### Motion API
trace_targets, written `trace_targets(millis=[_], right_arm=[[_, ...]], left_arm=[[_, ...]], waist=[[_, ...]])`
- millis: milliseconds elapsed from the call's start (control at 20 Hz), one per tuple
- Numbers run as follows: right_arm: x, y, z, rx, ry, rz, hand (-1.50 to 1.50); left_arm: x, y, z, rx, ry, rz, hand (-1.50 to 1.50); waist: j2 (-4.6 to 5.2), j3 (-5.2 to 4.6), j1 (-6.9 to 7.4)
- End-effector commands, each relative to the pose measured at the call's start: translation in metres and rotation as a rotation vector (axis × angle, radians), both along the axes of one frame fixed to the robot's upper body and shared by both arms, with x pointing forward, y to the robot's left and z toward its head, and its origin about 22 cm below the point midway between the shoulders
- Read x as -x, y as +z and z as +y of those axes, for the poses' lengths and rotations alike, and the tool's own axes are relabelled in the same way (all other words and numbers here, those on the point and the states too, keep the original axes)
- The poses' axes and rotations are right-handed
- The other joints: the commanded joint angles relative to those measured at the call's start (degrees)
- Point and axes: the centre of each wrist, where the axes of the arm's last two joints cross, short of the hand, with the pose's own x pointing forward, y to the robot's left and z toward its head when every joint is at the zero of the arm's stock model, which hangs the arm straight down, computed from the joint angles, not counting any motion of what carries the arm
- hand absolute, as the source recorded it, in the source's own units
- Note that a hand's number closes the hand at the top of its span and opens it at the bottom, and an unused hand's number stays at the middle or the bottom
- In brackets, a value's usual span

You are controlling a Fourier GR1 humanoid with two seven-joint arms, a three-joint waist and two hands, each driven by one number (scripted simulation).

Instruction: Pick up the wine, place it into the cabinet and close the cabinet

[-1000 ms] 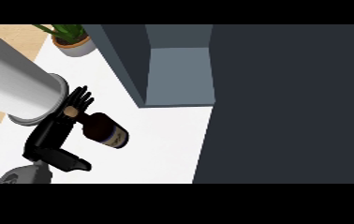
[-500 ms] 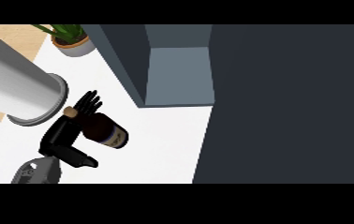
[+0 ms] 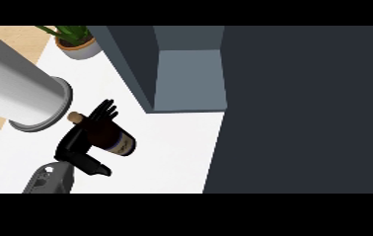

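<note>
**Wine bottle by the robot hand on the white bench**

In the head view we see 1 robot hand (image 3: 82,140) at lower left, fingers spread straight against the wine bottle (image 3: 113,138), thumb apart below. The bottle stands upright on the white bench (image 3: 175,151), near a grey cylinder (image 3: 29,98). The cabinet (image 3: 188,79) stands open beyond. A potted plant (image 3: 75,42) sits at the far corner.

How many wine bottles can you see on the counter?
1. The wine bottle stands on the white counter, left of the open cabinet, with the black hand against it. Others may sit hidden elsewhere.
</note>
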Motion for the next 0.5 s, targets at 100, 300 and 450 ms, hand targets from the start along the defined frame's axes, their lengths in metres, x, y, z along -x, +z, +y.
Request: trace_targets(millis=[100,300,450], right_arm=[[0.021,0.023,-0.015,-0.02,-0.041,-0.102,-1.5],[0.032,0.013,-0.011,-0.011,-0.052,-0.093,-1.5],[0.03,0.015,-0.01,-0.011,-0.033,-0.087,-1.5]], left_arm=[[-0.008,-0.011,-0.035,0.042,-0.057,-0.036,-1.5],[-0.01,-0.011,-0.039,0.084,-0.004,-0.048,-1.5],[0.0,-0.02,-0.014,0.128,-0.004,-0.051,1.5]], waist=[[0.07,0.0,0.35],[-0.22,0.03,0.18],[-0.07,-0.04,0.17]])
